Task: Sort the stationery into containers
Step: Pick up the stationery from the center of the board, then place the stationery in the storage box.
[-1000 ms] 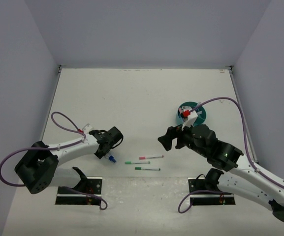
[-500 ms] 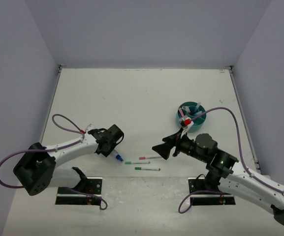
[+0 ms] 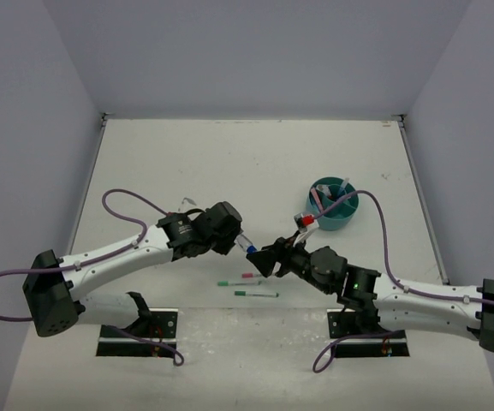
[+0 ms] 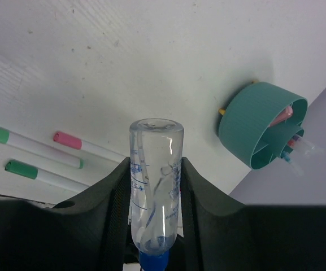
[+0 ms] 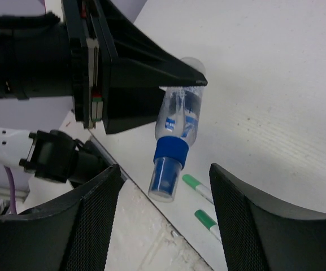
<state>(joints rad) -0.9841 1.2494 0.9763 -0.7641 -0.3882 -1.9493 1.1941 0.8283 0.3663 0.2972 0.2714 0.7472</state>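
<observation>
Tube [image 4: 156, 192], left end effector [image 4: 156, 165], seemingly midair

Left claw [image 4: 156, 165] pinches tube [image 4: 155, 192] — teal cup [image 4: 252, 121] beyond.

No word or number can be read for certain. The only print in view stands on the clear tube [image 4: 156, 186]: in the left wrist view, blue marks run down its side like a column of short lines with tiny characters next to them. In the right wrist view the same print shows as blue blocks with blurred lettering. All of it is too small and smeared to make out
</observation>
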